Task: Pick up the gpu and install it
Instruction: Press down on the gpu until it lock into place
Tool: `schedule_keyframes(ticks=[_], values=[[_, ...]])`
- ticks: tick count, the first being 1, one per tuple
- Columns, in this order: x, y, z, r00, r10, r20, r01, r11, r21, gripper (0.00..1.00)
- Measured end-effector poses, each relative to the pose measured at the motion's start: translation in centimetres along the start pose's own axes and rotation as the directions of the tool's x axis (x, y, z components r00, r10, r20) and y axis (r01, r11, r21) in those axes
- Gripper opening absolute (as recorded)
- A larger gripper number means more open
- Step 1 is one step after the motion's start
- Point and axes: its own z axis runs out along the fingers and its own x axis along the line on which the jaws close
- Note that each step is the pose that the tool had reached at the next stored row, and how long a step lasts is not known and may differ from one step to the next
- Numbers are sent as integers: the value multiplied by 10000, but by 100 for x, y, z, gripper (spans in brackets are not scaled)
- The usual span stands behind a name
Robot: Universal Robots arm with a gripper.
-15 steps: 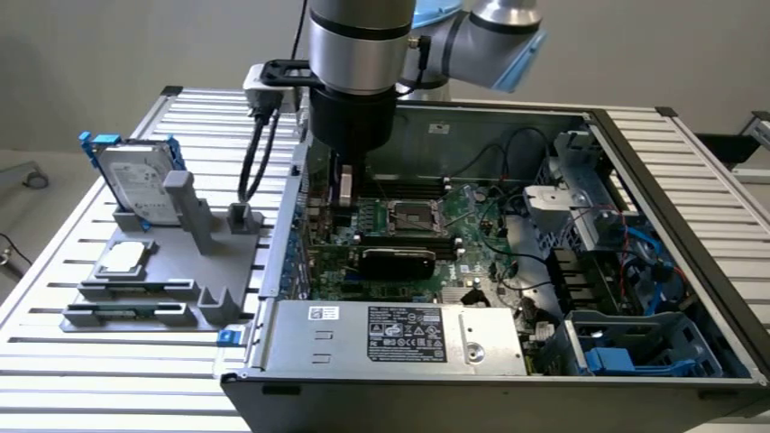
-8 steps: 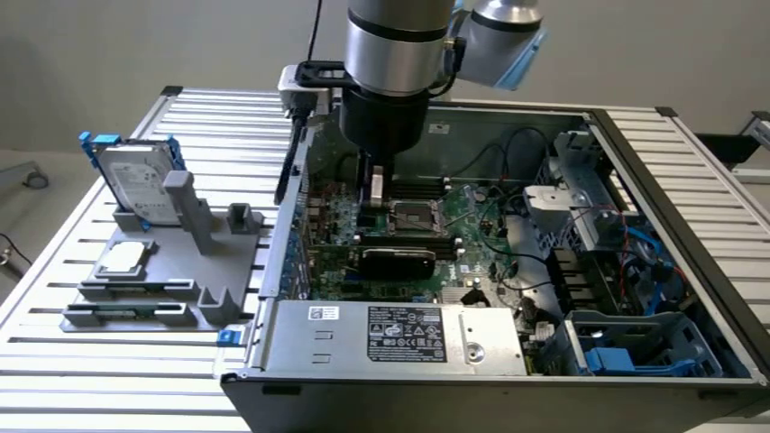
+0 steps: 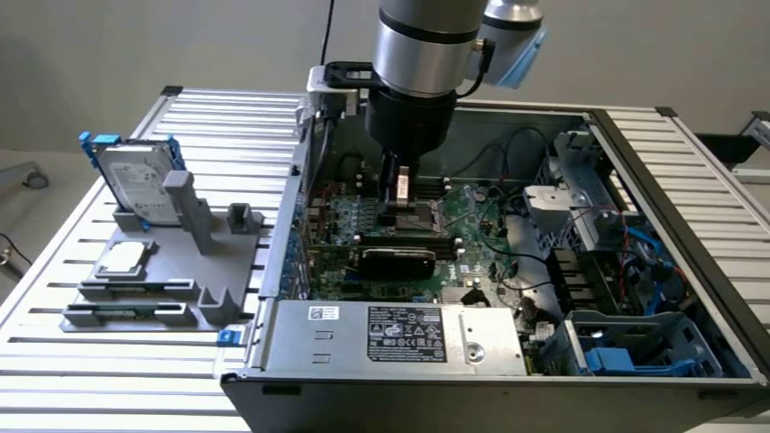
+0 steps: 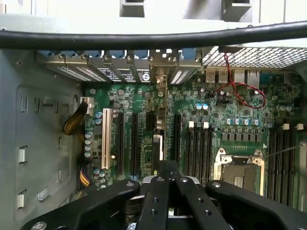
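In the exterior view, the gripper (image 3: 398, 206) reaches down into the open computer case (image 3: 701, 236), jaws clenched. Just below it the gpu (image 3: 398, 262) stands on edge on the motherboard (image 3: 361, 216), black cover outward.

In the wrist view the gripper (image 4: 168, 167) is pressed shut above the motherboard. It isn't holding the card. The gpu (image 4: 158, 143) runs edge-on between the slots.

It looks light, stiff and fragile, best gripped by the top edge, clear of components.
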Motion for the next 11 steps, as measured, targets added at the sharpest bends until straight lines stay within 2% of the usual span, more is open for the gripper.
schedule_keyframes(ticks=[11], values=[[0,-1,0,9999,-158,-15,158,9999,-1,11]])
